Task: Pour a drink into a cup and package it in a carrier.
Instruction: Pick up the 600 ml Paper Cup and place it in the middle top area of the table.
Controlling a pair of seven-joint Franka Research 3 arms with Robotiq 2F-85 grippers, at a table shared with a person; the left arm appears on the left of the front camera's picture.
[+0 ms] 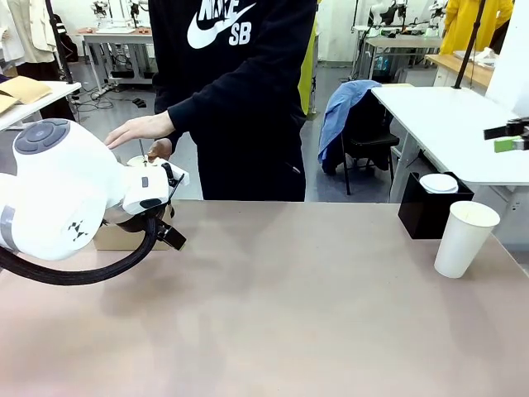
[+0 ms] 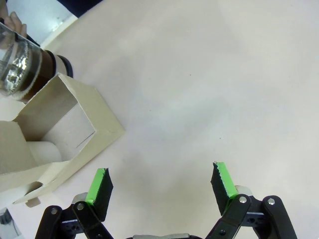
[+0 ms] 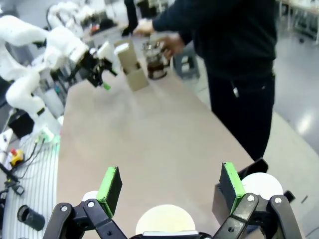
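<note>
The tall white cup (image 1: 464, 238) stands upright at the table's right; its round rim (image 3: 164, 220) shows just below my open right gripper (image 3: 172, 185), which hovers above it (image 1: 512, 136). The brown cardboard carrier (image 1: 114, 238) sits at the far left, mostly behind my left arm. My left gripper (image 2: 162, 183) is open over bare table just beside the carrier (image 2: 65, 132). A person's hands (image 1: 140, 128) hold a glass pitcher (image 2: 22, 62) with the dark drink (image 3: 156, 69) next to the carrier (image 3: 130, 64).
A black square box (image 1: 430, 211) holding white cup (image 1: 438, 183) lids stands just behind the tall cup. The person stands at the far edge on the left. The beige table (image 1: 289, 306) spreads wide between the arms.
</note>
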